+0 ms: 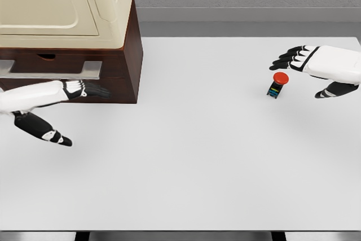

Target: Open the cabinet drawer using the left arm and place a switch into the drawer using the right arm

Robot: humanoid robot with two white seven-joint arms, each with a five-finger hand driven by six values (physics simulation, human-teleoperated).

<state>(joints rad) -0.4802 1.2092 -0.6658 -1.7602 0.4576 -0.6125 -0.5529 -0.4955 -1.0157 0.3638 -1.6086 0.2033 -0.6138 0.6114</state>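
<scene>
Right fingers: those of the right hand are spread and loosely extended, holding nothing; the four black fingers point toward picture left at right of frame, the thumb hanging lower and apart.
Left fingers: those of the left hand are extended and relaxed, gripping nothing, their tips at the lower front of the cabinet in the left of frame, just under the drawer handle; whether they touch the wood I cannot tell.
Switch: the switch stands upright on the white surface, right of centre, just below the right fingertips, apart from them.
Handling of switch: likely small, light and rigid, a red mushroom cap on a dark boxy base; the cap looks smooth and may slip.
Where to take hold: probably across the dark base, thumb against fingers, below the cap.
Drawer: appears closed or barely out; the pale bar handle is the likely hold.
Right arm pose: forearm enters from the right edge, palm down, roughly level.
Left arm pose: white forearm enters from the left edge, reaching right toward the cabinet.
</scene>
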